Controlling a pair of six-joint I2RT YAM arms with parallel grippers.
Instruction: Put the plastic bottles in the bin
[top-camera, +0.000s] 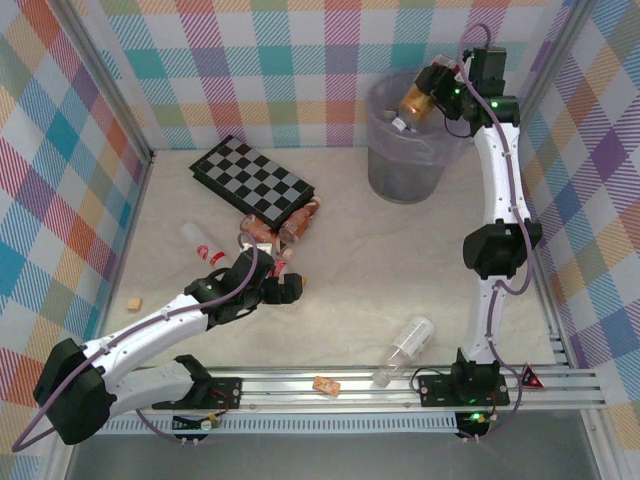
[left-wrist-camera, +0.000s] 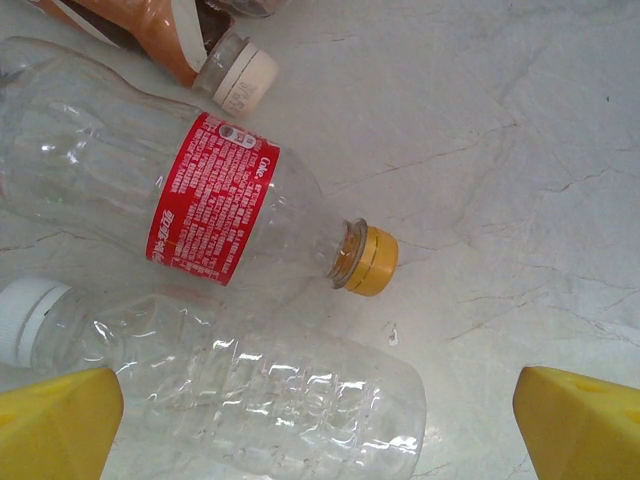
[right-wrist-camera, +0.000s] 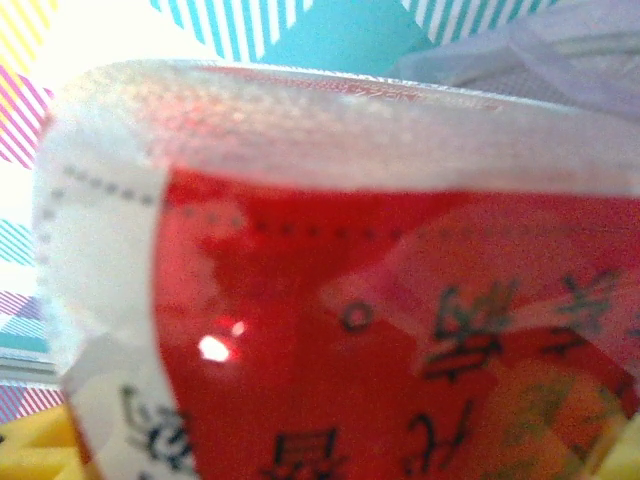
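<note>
My right gripper (top-camera: 428, 88) hangs over the pale-purple bin (top-camera: 405, 165), shut on a tilted plastic bottle (top-camera: 413, 103) with an orange-red label, cap pointing down. Up close, that red label (right-wrist-camera: 330, 340) spans the space between the yellow pads (right-wrist-camera: 30, 445). My left gripper (top-camera: 287, 286) stands open low over the table; its yellow fingertips (left-wrist-camera: 55, 425) flank a clear unlabelled bottle (left-wrist-camera: 250, 390) with a white cap. Beside it lie a red-labelled bottle (left-wrist-camera: 215, 200) with a yellow cap and an orange-brown bottle (left-wrist-camera: 170, 45). More bottles lie at left (top-camera: 200, 243) and near the front (top-camera: 408, 345).
A black-and-white checkerboard (top-camera: 250, 180) lies flat at the back left, with orange-brown bottles (top-camera: 295, 222) against its near edge. One small tan cube (top-camera: 132, 301) sits at the left and another (top-camera: 325, 385) on the front rail. Plaid walls close in three sides.
</note>
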